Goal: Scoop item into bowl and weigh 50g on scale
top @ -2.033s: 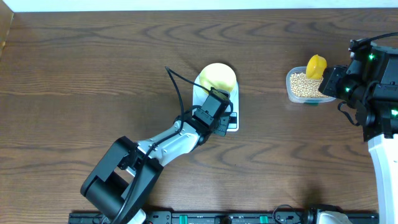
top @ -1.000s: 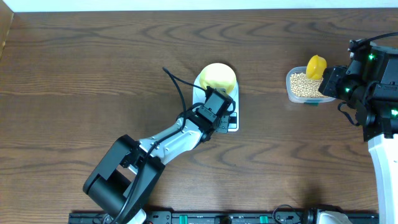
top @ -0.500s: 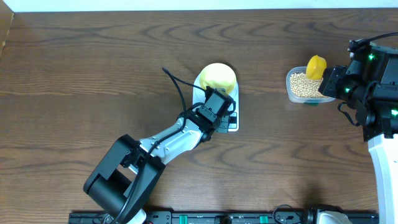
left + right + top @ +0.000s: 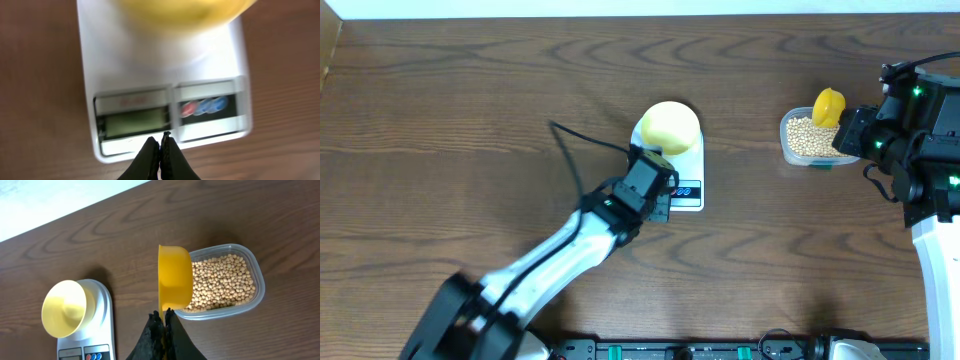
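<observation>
Left jaws, pinched tight and empty, hover at the front edge of the white plastic scale (image 4: 125,70), just short of the seam between its grey display (image 4: 135,121) and coloured buttons (image 4: 202,106). A light, straight press should zero it without shoving it across the wood-grain desk (image 4: 470,100). Beyond them, the smooth pale-yellow bowl (image 4: 60,307) sits empty on the platform. Right jaws clamp the handle of a bright yellow scoop (image 4: 175,277), its cup just ahead over round tan beans (image 4: 225,280) in a clear tub (image 4: 252,265).

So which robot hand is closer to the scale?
Left. The left gripper is at the front edge of the scale; the right gripper is far off, holding the scoop by the tub.
</observation>
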